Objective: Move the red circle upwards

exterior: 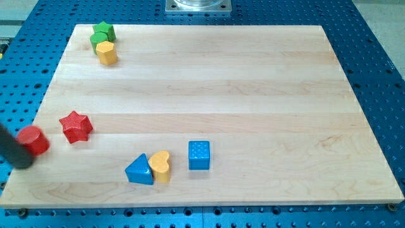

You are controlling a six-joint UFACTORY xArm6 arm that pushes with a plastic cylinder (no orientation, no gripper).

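The red circle (33, 140) lies near the board's left edge, in the lower half of the view. My tip (25, 163) is the end of a blurred dark rod coming in from the view's left edge. It sits just below and left of the red circle, touching or almost touching it. A red star (76, 126) lies just right of the circle and slightly higher.
A green star (103, 30), a second green block (97, 41) and a yellow block (107, 53) cluster at the top left. A blue triangle (139, 170), a yellow heart (161, 166) and a blue square (199, 155) lie at bottom centre. The wooden board (253, 95) rests on a blue perforated table (380, 76).
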